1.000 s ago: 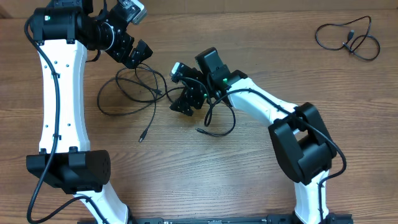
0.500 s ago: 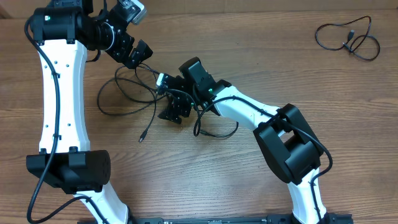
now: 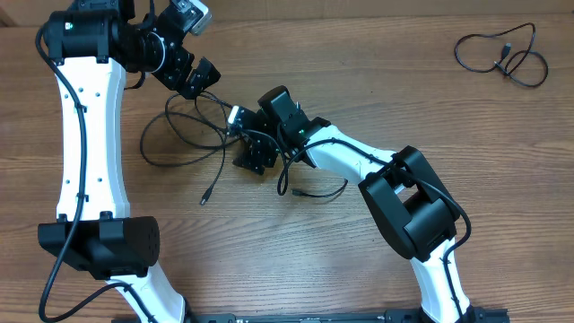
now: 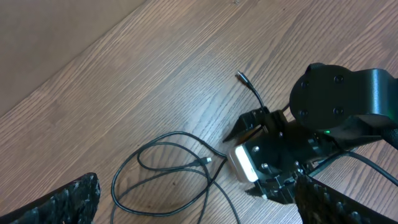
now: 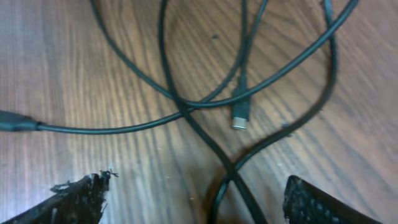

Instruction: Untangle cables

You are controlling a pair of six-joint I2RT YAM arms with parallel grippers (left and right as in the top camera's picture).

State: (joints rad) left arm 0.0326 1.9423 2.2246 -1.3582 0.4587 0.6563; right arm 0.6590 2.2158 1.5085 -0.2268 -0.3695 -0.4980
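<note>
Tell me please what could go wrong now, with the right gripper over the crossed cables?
1. Several cables cross between the open fingers of the right gripper; closing here may catch two strands and tighten the tangle.
2. The plug lies right by a crossing; a pull could snag it there.

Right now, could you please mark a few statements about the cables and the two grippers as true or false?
1. The right gripper hovers over crossing cables with its jaws apart. True.
2. The left gripper is shut on a cable. False: its jaws stand wide open with nothing between them.
3. A separate cable lies looped at the far right corner of the table, away from both arms. True.
4. A metal-tipped plug is clamped between the right gripper's fingers. False: the plug lies loose on the table, ahead of the open fingers.
</note>
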